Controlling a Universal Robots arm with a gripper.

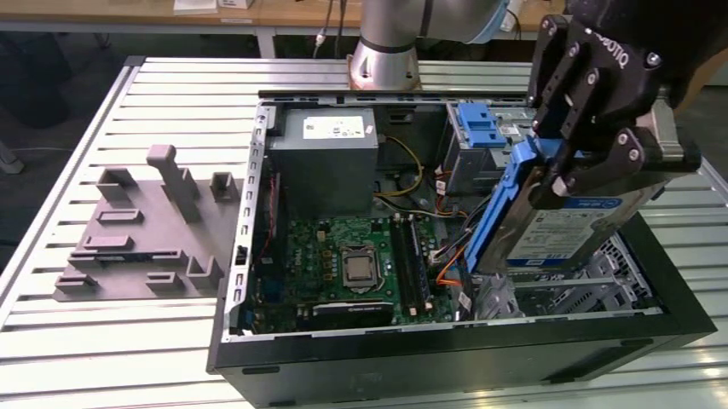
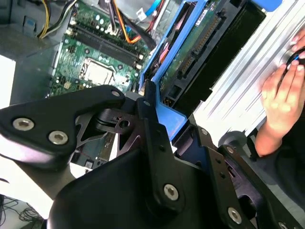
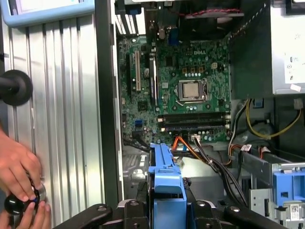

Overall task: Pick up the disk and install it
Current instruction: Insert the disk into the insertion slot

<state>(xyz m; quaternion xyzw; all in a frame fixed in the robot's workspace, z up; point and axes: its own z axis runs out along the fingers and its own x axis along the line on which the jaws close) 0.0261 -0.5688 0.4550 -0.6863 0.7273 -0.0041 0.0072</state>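
**Item: disk held in gripper above open computer case**

Clock directions are read on the exterior view, with 12 o'clock at its top.

- Gripper (image 1: 592, 166): black, two-fingered, at about 2 o'clock. It is closed down onto the upper end of the disk, gripping the blue carrier from both sides. In the second wrist view the gripper (image 2: 162, 117) has a black finger (image 2: 151, 126) pressed against the blue frame. The first wrist view shows the gripper (image 3: 167, 210) bracketing the same blue edge.
- Disk (image 1: 563, 230): a silver drive with a blue-and-white label in a blue carrier, at 3 o'clock. It is off the table and tilted steeply on edge. Its lower end hangs over the metal bay at the 3 o'clock side of the case. Whether that end touches the bay cannot be told. The second wrist view shows the disk's (image 2: 190, 57) green circuit underside and connector edge.
- Computer case (image 1: 455, 349): black, lying open, at centre.
- Motherboard (image 1: 341, 256): green, inside the case toward 6 o'clock.
- Power supply (image 1: 324, 162): grey box with a white sticker, inside the case at 12 o'clock.
- Bare blue caddy (image 1: 478, 128): in the case at 1 o'clock, just beside the gripper.
- Grey fixture block (image 1: 148, 230): on the slatted table (image 1: 68, 341) at 9 o'clock, right next to the case.
- Arm base (image 1: 384, 51): at 12 o'clock, behind the case.
- A person's hand (image 3: 19, 167): resting on the slatted table beside the case, fingers around a small black knob (image 3: 14, 204).
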